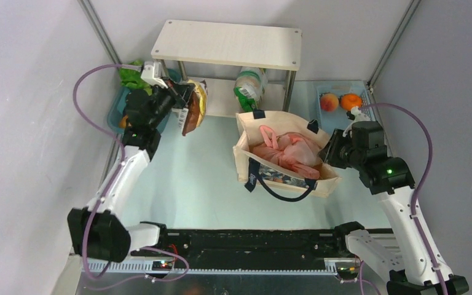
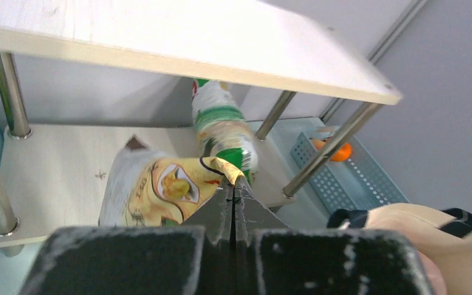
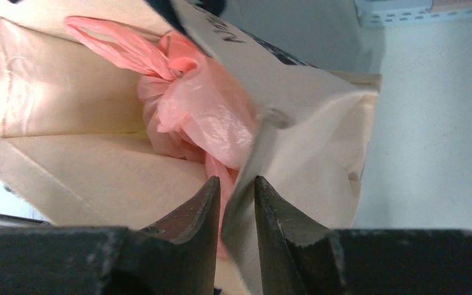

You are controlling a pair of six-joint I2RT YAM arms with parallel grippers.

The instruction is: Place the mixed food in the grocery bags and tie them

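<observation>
My left gripper (image 1: 183, 98) is shut on a corner of the brown-yellow crisp packet (image 1: 194, 112) and holds it hanging in the air in front of the shelf's left part; the wrist view shows the closed jaws (image 2: 233, 180) pinching the packet (image 2: 153, 190). The beige canvas tote (image 1: 270, 118) stands open at mid-table with the knotted pink plastic bag (image 1: 289, 153) inside. My right gripper (image 1: 329, 150) is slightly open around the tote's right rim; in its wrist view the canvas edge (image 3: 295, 117) sits between the jaws (image 3: 238, 184), with the pink bag (image 3: 203, 110) just beyond. No grapes, banana or radish show.
A wooden shelf (image 1: 227, 43) on metal legs stands at the back, with a green-white packet (image 1: 250, 86) under it. A blue basket (image 1: 362, 110) at the back right holds a peach-coloured fruit (image 1: 328, 102) and an orange (image 1: 351, 101). A teal basket (image 1: 115, 110) with something green (image 1: 132, 74) is at the back left.
</observation>
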